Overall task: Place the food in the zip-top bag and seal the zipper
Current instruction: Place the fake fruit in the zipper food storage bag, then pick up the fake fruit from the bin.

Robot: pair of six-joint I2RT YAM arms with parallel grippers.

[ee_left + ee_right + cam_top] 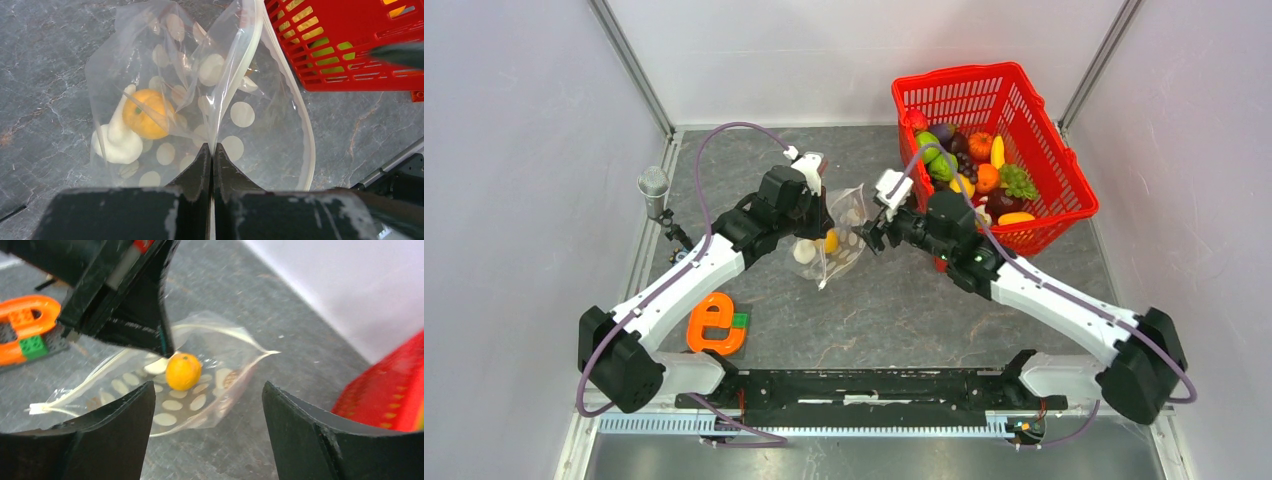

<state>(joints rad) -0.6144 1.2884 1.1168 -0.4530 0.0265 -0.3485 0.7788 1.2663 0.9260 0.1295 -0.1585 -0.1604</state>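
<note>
Beside basket [1079, 185], zip-top bag [850, 213], mouth facing right jaws (orange fruit [183, 371] inside)

You're in a robotics lab cell: white panels [514, 150] on aluminium framing [629, 62] wall in the grey marbled table [904, 310], a microphone [653, 186] stands at its left edge, a black mounting rail [874, 385] along its near edge.

The zip-top bag [844, 235] sits on the grey table [904, 300], an orange fruit [829, 241] inside. The left gripper [817, 218] is at the bag's left side, the right gripper [871, 236] just right of it. Farther right stands the red basket [964, 100] of food [979, 160]; an orange e-shaped toy [714, 322] lies well below-left.
</note>
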